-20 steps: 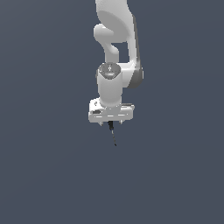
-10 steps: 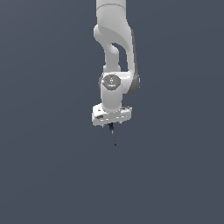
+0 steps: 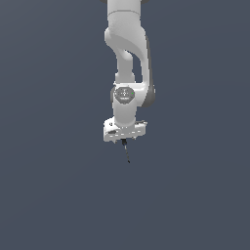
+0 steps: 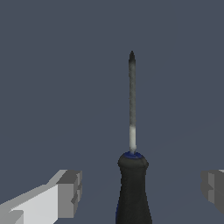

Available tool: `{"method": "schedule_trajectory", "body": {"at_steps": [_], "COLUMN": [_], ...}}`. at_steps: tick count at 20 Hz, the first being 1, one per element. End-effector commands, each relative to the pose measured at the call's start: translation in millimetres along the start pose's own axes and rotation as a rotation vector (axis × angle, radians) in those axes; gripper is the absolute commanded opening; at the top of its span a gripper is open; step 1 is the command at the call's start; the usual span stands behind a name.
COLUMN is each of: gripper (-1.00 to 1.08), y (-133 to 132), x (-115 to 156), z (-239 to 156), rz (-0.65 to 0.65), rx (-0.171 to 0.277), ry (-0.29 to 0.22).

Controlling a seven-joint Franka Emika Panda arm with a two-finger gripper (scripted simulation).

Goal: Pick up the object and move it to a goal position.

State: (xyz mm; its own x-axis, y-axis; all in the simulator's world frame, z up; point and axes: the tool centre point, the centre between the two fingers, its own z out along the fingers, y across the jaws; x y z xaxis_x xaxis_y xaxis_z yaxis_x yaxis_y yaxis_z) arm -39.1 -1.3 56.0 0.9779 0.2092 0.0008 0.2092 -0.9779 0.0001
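Note:
The object is a screwdriver-like rod with a black handle and a very thin grey shaft ending in a dark tip. In the wrist view it points away from the camera, its handle lying between my two fingers. My gripper is open: the grey fingertips stand wide apart, with gaps to the handle on both sides. In the exterior view the object shows as a thin dark pin sticking down from under the white hand, and my gripper is right at its upper end.
A plain dark grey-blue background fills both views. The white arm reaches down from the top of the exterior view. No other objects, edges or marker show.
The hand has come down slightly over the pin and the upper arm has shifted. The pin itself stays in the same place.

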Motion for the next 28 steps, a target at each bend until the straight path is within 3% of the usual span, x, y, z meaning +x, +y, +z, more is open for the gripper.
{"method": "schedule_trajectory", "body": {"at_steps": [1,11,12,28], "gripper": [1.00,1.00,-1.00,-1.00], "y": [0,0,0,6], "x": [-1,-1,-1,3], "z": [11,41,41,32], "rz": [-0.001,-0.004,-0.004,-0.004], "rx": [0.000,0.000,0.000,0.000], "ry": [-0.001,-0.001,-0.001,-0.001]}}
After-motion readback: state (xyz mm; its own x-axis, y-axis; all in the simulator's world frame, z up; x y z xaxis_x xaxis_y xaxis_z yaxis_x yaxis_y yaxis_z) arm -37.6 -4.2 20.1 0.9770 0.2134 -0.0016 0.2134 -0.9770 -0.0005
